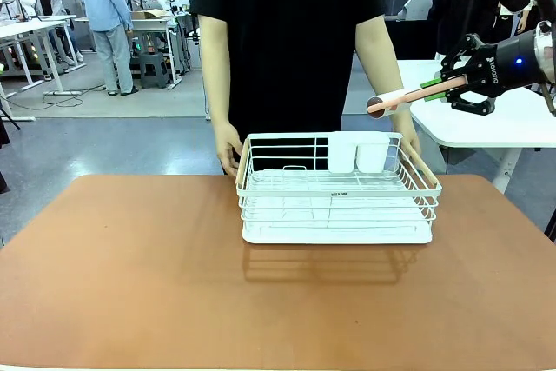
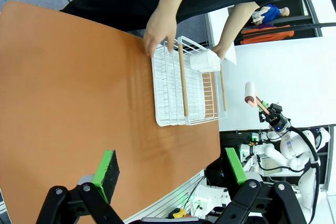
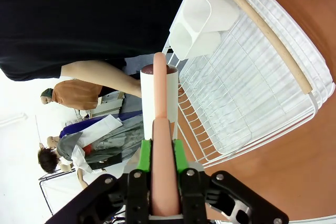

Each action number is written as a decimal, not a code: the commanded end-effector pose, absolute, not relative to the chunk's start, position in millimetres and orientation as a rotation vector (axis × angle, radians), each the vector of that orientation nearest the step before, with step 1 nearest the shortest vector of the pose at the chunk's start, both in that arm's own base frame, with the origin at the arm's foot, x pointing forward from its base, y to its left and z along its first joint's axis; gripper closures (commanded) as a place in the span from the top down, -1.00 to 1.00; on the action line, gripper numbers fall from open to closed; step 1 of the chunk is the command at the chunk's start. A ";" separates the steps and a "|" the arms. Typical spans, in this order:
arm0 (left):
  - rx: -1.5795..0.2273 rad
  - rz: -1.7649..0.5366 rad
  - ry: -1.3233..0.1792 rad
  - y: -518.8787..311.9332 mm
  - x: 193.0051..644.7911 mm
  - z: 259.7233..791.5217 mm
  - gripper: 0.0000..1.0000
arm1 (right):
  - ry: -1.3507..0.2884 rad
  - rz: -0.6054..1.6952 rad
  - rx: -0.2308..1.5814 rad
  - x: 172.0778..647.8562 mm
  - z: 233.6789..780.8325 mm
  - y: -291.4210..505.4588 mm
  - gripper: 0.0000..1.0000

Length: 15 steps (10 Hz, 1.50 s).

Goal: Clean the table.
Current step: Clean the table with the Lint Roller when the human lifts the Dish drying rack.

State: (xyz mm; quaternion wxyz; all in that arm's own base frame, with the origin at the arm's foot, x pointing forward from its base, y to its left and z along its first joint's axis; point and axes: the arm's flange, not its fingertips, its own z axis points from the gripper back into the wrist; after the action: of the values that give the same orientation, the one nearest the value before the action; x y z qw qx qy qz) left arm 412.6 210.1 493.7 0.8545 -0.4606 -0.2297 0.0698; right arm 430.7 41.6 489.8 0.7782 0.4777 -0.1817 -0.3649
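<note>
The terracotta table [image 1: 130, 258] carries a white wire rack [image 1: 339, 215] near its far edge. A person grips the rack's two ends with both hands [image 1: 228, 147]. My right gripper [image 1: 443, 86] hangs in the air right of the rack, shut on the pink handle of a lint roller [image 1: 388, 102] whose white roll points toward the person. In the right wrist view the roller [image 3: 157, 98] sticks out from my green pads [image 3: 145, 155] above the rack [image 3: 252, 77]. My left gripper [image 2: 170, 169] is open and empty, high over the table [image 2: 68, 77].
Two white cups [image 1: 356, 152] stand in the rack's back compartment. A white-topped desk [image 1: 512, 119] stands behind my right arm. Most of the tabletop in front of and left of the rack is bare.
</note>
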 end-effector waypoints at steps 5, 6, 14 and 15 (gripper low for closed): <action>-0.983 0.147 -0.489 210.7 411.5 495.9 1.00 | -0.393 -0.786 1.031 430.6 489.9 42.5 -1.00; -0.983 0.147 -0.489 210.7 411.5 495.9 1.00 | -0.393 -0.786 1.031 430.6 489.9 42.5 -1.00; -0.983 0.147 -0.489 210.7 411.5 495.9 1.00 | -0.393 -0.786 1.031 430.6 489.9 42.5 -1.00; -0.983 0.147 -0.489 210.7 411.5 495.9 1.00 | -0.393 -0.786 1.031 430.6 489.9 42.5 -1.00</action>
State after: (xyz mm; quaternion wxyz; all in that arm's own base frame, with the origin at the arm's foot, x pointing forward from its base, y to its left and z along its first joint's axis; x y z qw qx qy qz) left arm 412.6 210.1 493.7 0.8545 -0.4606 -0.2297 0.0698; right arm 430.7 41.6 489.8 0.7782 0.4777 -0.1817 -0.3649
